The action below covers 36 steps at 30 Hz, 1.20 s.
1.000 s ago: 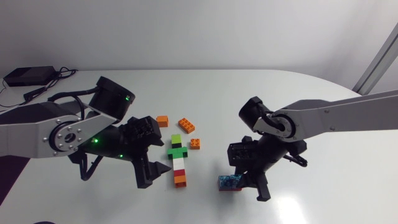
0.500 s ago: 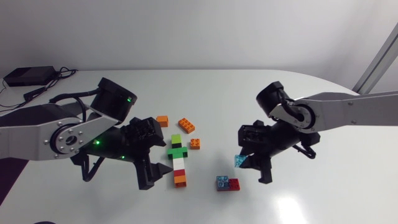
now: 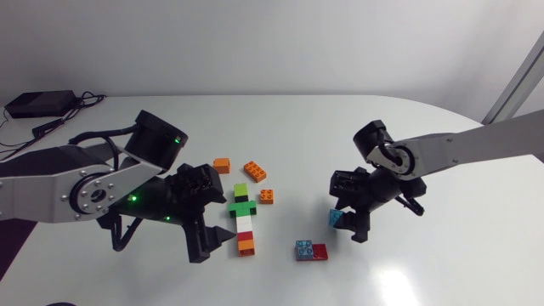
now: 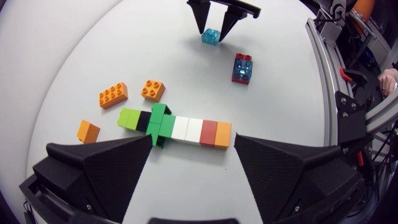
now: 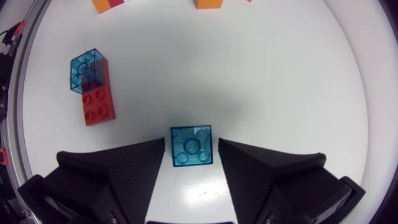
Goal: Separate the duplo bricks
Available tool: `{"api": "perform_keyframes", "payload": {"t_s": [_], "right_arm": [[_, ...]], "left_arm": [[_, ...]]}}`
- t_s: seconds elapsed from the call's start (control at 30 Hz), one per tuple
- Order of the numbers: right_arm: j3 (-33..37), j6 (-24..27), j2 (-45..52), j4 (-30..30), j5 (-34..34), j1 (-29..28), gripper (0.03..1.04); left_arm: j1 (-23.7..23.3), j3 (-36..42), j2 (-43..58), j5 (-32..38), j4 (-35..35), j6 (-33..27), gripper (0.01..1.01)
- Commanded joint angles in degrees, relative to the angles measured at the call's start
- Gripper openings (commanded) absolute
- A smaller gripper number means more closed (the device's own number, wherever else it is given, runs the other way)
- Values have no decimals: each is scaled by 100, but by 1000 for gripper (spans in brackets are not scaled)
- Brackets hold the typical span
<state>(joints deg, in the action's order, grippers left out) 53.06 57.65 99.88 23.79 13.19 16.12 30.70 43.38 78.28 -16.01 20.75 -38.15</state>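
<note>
A long row of joined bricks (image 3: 245,220), green, black, white, red and orange, lies mid-table. My left gripper (image 3: 212,242) stands open just left of its orange end; in the left wrist view the row (image 4: 177,127) lies right ahead of the open fingers. A clear blue brick (image 5: 191,146) rests on the table between the fingers of my right gripper (image 5: 191,142), with a small gap on each side, so that gripper (image 3: 344,228) is open. A red brick with another clear blue brick on one end (image 3: 311,251) lies in front of it.
Three loose orange bricks lie around the far end of the row: a small one (image 3: 222,165), a long one (image 3: 255,171) and a square one (image 3: 267,196). A black box with cables (image 3: 38,104) sits at the far left corner.
My right gripper pulled a clear blue brick off the red stack, carried it right and back, and has now opened around it on the table. The left arm has barely moved.
</note>
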Motion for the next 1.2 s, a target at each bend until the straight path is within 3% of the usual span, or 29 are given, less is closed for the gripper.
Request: {"api": "perform_keyframes", "payload": {"t_s": [0.0, 0.13, 0.27, 0.37, 0.43, 0.67, 0.8, 0.9, 1.17], "right_arm": [[56, -96, -205, 20, -36, 5, 977], [-138, -140, -741, 178, 201, 128, 995], [-525, -201, -1111, 240, 360, 594, 995], [-779, -272, -1031, 143, 360, 954, 990], [-902, -324, -873, -6, 360, 1130, 936], [-1175, -430, -680, -331, 360, 1271, 879], [-1298, -483, -583, -542, 351, 1280, 636], [-1351, -474, -574, -630, 351, 1280, 267], [-1333, -395, -908, -261, 544, 1341, 156]], "left_arm": [[50, -154, -102, 45, -1, -131, 918], [94, -154, -102, 45, -10, -122, 918], [156, -145, -94, 45, -36, -105, 918], [209, -136, -85, 54, -45, -87, 918], [217, -145, -85, 54, -45, -78, 918], [200, -198, -102, 54, -45, -70, 918], [217, -189, -102, 54, -54, -70, 918], [244, -180, -85, 54, -89, -43, 918], [261, -180, -85, 54, -98, -34, 918]]}}
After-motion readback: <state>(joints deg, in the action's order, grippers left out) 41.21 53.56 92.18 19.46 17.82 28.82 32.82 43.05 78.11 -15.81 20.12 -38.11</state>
